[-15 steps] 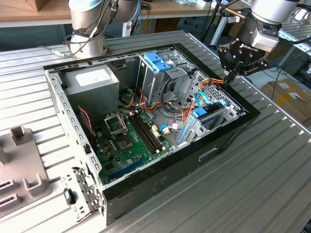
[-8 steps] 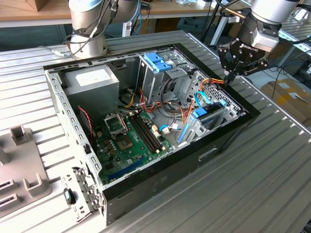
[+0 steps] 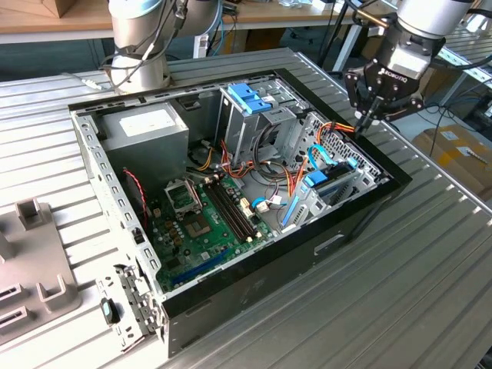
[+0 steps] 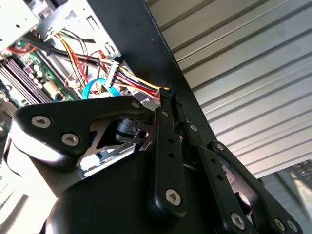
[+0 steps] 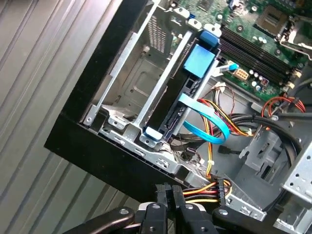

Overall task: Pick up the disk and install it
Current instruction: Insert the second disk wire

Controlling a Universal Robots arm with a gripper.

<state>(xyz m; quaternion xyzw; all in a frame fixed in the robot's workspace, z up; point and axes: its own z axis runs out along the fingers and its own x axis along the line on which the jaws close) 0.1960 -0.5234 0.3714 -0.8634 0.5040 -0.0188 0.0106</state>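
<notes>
The disk (image 5: 200,62) stands on edge in the metal drive bay at the case's corner, its light-blue carrier rail facing up and a blue ribbon cable (image 5: 207,119) curving off its end. In the exterior view the disk (image 3: 329,183) sits low in the bay toward that view's right. My gripper (image 3: 360,127) hangs over the black case rim just past the bay, apart from the disk. Its fingers (image 5: 165,195) are nearly shut with wires held between them. In the second wrist view the gripper (image 4: 168,93) points down and holds a bundle of yellow, red and orange wires (image 4: 136,80).
The open computer case (image 3: 369,204) lies on a ribbed metal table. A blue bracket (image 3: 250,96) tops the drive cage, with the power supply (image 3: 146,127) and motherboard (image 3: 204,219) beside it. The arm's base (image 3: 138,46) stands behind; a grey fixture (image 3: 31,265) is at the exterior view's left.
</notes>
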